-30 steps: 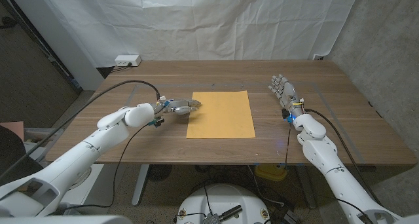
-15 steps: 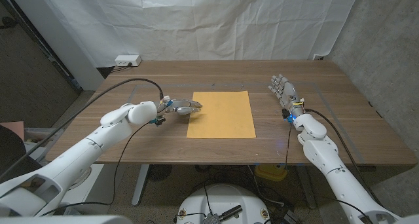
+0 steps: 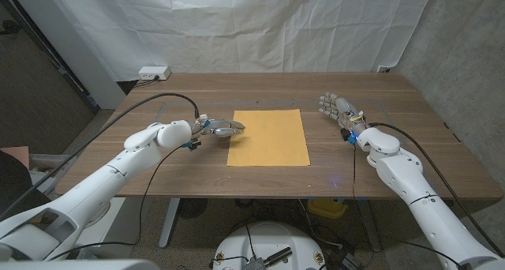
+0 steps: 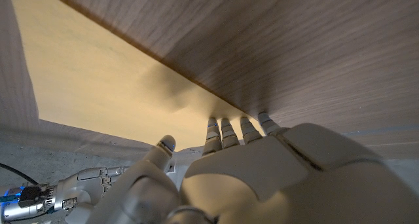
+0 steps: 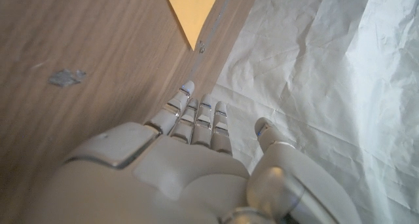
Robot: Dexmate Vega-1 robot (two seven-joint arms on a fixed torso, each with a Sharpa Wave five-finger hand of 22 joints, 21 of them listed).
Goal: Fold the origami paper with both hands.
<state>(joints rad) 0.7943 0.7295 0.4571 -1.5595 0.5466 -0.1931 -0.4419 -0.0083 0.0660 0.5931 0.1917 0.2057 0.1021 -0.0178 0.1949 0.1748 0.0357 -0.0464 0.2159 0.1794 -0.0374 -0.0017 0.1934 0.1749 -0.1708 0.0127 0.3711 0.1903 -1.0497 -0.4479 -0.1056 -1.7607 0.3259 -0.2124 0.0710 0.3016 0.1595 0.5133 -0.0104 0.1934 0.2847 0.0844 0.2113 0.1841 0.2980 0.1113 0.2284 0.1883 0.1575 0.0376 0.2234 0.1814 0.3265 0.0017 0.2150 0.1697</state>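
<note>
No writing or brand can be read on anything here. The paper (image 3: 268,136), a plain yellow-orange sheet, lies flat on the desk (image 3: 410,155) near its middle, between the two hands.

The left hand (image 3: 218,128) reaches in from the sheet's left side, its fingers (image 4: 221,131) extended and close together, their tips at the paper's left edge near the far corner. Whether they press on the sheet or hover just above it cannot be told; they have hold of nothing. The right hand (image 3: 338,108) stands well apart from the sheet to its right, fingers (image 5: 200,112) straight and slightly spread, empty.

Against the frame of a second ago, the right arm has changed most: its elbow has swung outward and the hand has turned and shifted a little toward the paper. The left hand has crept slightly along the sheet's edge. The paper itself lies unfolded but has slid slightly to the right.

A white box (image 3: 154,73) sits at the desk's far left corner.
</note>
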